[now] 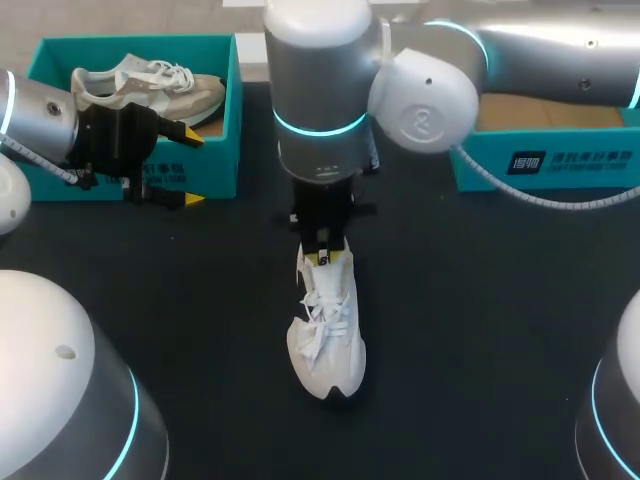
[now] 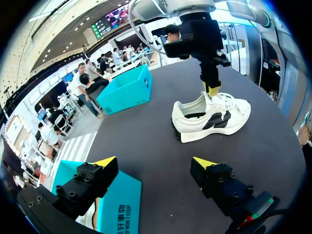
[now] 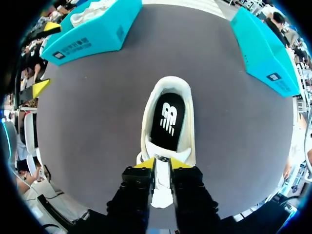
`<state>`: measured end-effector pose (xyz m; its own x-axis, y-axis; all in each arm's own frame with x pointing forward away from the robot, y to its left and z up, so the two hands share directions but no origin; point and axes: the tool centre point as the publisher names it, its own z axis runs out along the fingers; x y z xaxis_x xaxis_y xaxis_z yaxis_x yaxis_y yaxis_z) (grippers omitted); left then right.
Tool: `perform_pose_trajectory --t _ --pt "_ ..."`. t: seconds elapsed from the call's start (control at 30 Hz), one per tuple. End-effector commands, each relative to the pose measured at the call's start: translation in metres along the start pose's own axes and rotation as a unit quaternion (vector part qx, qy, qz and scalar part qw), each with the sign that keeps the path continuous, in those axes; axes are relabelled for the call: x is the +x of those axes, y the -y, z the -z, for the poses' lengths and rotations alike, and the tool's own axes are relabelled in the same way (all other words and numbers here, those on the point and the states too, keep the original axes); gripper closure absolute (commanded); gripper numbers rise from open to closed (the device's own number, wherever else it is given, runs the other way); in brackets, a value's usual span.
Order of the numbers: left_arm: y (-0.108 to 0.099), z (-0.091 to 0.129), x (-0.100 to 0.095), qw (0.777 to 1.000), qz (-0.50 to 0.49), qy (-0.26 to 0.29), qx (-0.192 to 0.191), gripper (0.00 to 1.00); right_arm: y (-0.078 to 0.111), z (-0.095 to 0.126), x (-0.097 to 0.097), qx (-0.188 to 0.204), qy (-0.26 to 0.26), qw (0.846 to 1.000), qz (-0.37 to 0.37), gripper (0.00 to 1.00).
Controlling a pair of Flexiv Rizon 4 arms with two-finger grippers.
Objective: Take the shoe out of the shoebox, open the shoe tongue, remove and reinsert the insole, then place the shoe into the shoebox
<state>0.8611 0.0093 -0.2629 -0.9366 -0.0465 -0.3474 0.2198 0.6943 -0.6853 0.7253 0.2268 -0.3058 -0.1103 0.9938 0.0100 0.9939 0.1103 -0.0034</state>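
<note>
Right gripper (image 3: 162, 163) is pinched narrow on the tongue (image 3: 162, 187) of the white shoe (image 1: 327, 330), 1 yellow-tipped finger on each side of it. This arm comes in along the table's far edge from the right corner, reaches past the middle, and its wrist turns straight down so the fingers point at the shoe from above. The shoe stands on its sole at the middle of the table (image 1: 480, 330), toe toward the near edge, heel under the wrist. Ahead of the fingers its mouth is open and the black insole (image 3: 168, 119) lies flat inside.

Left gripper (image 1: 190, 168) hovers slanted at the left shoebox (image 1: 140, 42), by that box's front wall, its 2 fingers spread wide with nothing between them; the arm enters from the table's left edge. That teal box sits at the far left corner and holds a second shoe (image 1: 150, 85), beige and white. The right shoebox (image 1: 560, 160) sits at the far right corner, partly hidden by the right arm.
</note>
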Motion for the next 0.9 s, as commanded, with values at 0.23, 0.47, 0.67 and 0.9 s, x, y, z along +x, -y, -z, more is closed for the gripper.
perform_pose_trajectory --t 0.23,0.47,0.67,0.9 --pt "0.001 0.000 0.001 1.000 0.000 0.000 -0.001 0.00 -0.007 -0.005 -0.009 -0.006 0.009 1.000 -0.002 1.00" --pt "0.001 0.000 0.001 1.000 0.000 0.000 -0.001 0.00 -0.013 -0.016 -0.006 0.000 -0.001 1.000 0.010 0.93" --pt "0.001 0.000 0.001 1.000 0.000 0.000 -0.001 0.00 -0.010 -0.023 -0.009 0.008 -0.005 1.000 0.007 0.89" --pt "0.001 0.000 0.001 1.000 0.000 0.000 -0.001 0.00 -0.013 0.002 -0.019 -0.022 0.006 0.999 0.044 0.73"
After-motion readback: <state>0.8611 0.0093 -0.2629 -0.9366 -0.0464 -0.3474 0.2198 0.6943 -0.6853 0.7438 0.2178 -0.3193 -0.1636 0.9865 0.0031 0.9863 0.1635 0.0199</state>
